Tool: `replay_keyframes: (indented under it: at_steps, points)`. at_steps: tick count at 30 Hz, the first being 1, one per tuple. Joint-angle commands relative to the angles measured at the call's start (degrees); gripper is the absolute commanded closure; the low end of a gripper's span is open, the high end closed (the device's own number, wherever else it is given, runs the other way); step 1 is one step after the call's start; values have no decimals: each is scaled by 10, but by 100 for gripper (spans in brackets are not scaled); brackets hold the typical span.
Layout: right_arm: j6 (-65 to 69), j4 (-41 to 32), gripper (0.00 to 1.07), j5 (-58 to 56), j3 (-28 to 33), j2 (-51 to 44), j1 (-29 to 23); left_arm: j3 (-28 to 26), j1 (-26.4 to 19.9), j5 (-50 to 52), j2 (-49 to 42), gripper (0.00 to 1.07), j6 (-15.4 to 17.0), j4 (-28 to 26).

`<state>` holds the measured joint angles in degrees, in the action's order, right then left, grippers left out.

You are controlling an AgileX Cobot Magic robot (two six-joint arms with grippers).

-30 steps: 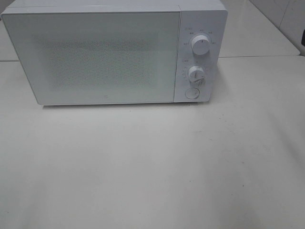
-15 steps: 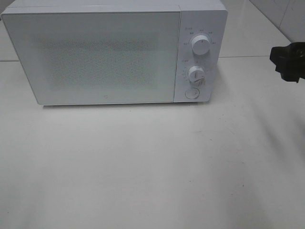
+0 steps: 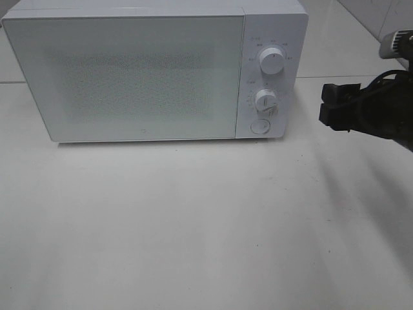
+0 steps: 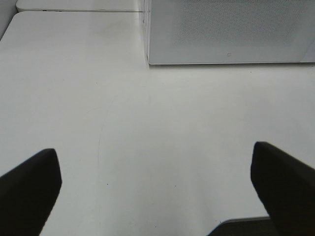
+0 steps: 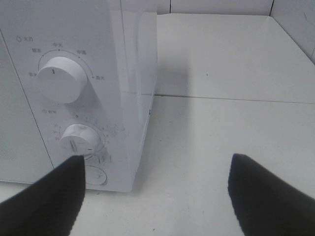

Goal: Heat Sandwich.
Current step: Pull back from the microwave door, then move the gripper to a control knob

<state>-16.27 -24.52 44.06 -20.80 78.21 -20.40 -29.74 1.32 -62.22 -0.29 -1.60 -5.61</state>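
White microwave (image 3: 155, 71) sits at back of table (image 3: 193, 226), door shut, 2 knobs (image 3: 271, 61) and a round button (image 3: 259, 126) on its right panel. Sandwich not visible in any view; can't tell where it is vs. either gripper. Right gripper (image 3: 332, 104) hangs above table just right of the control panel, jaws wide, empty, nothing between it and knobs. Left gripper (image 4: 157, 196) wide too, empty, over bare table, near microwave's front left corner.
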Motion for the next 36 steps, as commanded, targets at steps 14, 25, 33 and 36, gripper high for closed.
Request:
replay_keyframes:
  at_steps: [14, 25, 33, 36]
  points:
    - [-32, -183, 32, 210, -10, 146, -172, 2, -2, 7, -13, 9, 2, -5]
    - [-32, -201, 32, 207, -77, 224, -193, 2, -2, 7, -13, 9, 2, -5]
    - [-32, -200, 32, 211, -123, 270, -193, 2, -2, 7, -13, 9, 2, -5]
    - [-32, -200, 32, 211, -135, 281, -193, 2, -2, 7, -13, 9, 2, -5]
